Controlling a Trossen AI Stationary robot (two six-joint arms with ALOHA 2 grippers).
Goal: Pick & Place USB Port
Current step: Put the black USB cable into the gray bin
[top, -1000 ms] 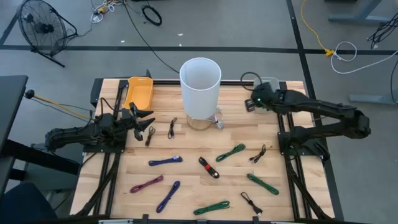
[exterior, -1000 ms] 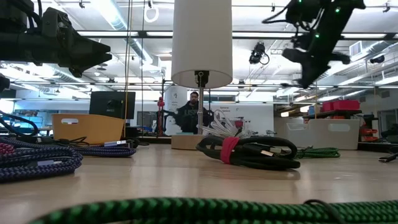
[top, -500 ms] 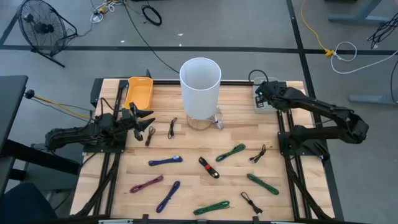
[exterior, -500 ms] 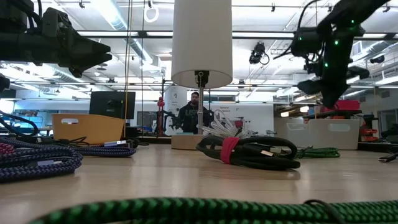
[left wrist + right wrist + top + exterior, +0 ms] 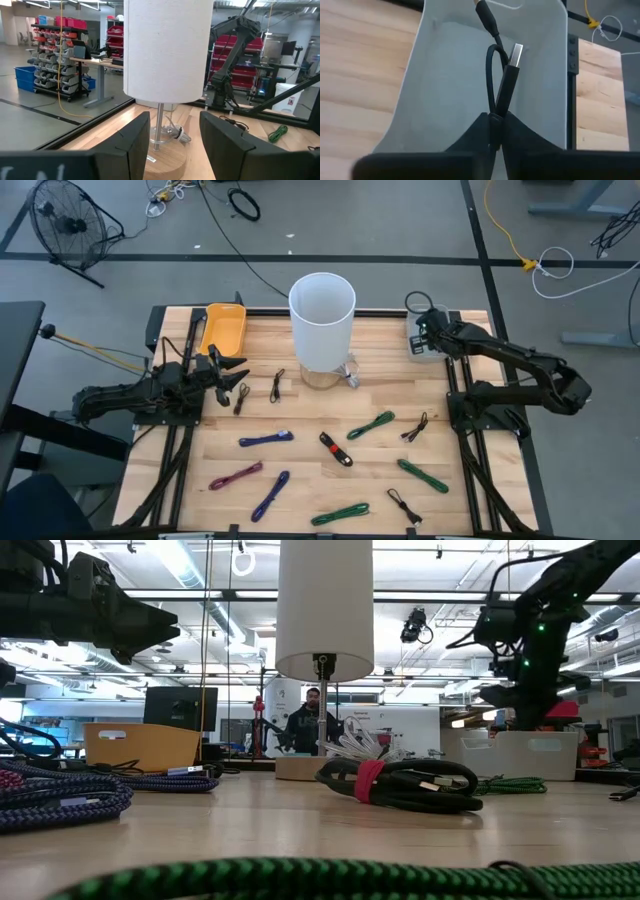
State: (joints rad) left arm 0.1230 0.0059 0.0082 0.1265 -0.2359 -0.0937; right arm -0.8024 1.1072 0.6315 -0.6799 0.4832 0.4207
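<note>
At the table's left edge the left gripper (image 5: 238,377) waits with its fingers spread and nothing between them, pointing toward the lamp (image 5: 322,308) that stands at the far middle. A yellow bin (image 5: 222,328) sits in the far left corner, just beyond that arm. Loose cables lie scattered across the near half of the table (image 5: 300,420): blue and purple ones to the left, a black one with a red band (image 5: 336,449) in the middle, green ones to the right.

At the far right corner the right gripper (image 5: 421,332) hangs over the grey bin (image 5: 445,95). Its fingers (image 5: 517,132) pinch a black USB cable (image 5: 501,85), whose folded loop and metal plug stand out over the bin's floor, so the task's thing is above its target but not yet let go. The jaws look nearly closed on the cable.

The risk from here appears to lie in the release. The cable is stiff and folded, and part of it reaches toward the bin's far wall; if the fingers part while that end points outward, the cable could spring or slide over the wall onto the table. It could also snag on a finger and be dragged back out as the arm lifts.
</note>
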